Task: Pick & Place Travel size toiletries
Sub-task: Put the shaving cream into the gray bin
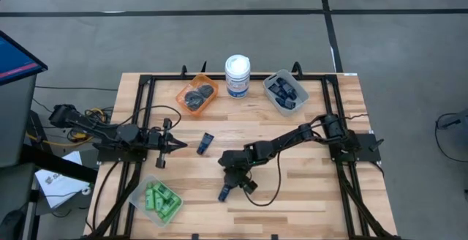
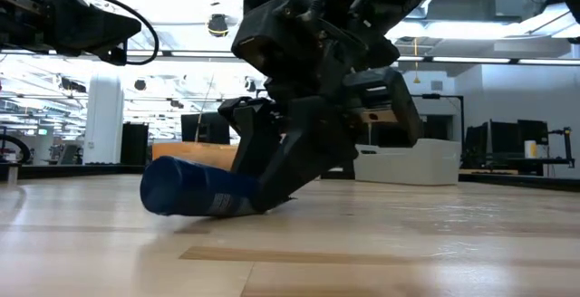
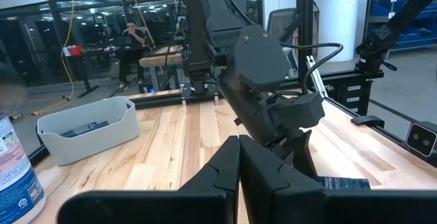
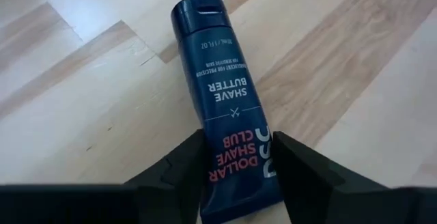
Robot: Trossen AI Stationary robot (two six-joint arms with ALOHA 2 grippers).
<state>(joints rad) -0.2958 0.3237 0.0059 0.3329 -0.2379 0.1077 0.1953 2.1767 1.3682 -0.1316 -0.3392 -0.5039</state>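
My right gripper (image 1: pixel 234 181) is down at the table's near middle, shut on a dark navy flat tube (image 4: pixel 222 94) with pale lettering. The tube lies on the wood, its cap end (image 2: pixel 168 197) pointing away from the fingers. A second navy tube (image 1: pixel 207 143) lies flat near the table's centre, just right of my left gripper (image 1: pixel 175 145). That gripper hovers shut and touches nothing. Green little bottles (image 1: pixel 161 200) sit in a clear bin, grey round pots (image 1: pixel 197 95) in an orange bin, and more navy tubes (image 1: pixel 285 90) in a grey bin. My right gripper pinches the navy tube between its two fingers (image 4: pixel 184 166), one on each long side, at the flat end (image 4: pixel 239 152) opposite the cap. The fingers slant down from above (image 2: pixel 281 170) and lie along the tube. The tube rests on the table.
A white tub with a blue label (image 1: pixel 237 75) stands at the far edge between the orange bin (image 1: pixel 184 94) and the grey bin (image 1: pixel 272 102). The clear bin (image 1: pixel 140 196) sits at the near left. Black frame rails (image 1: pixel 146 108) run along both sides. A person sits in the room beyond (image 3: pixel 130 33).
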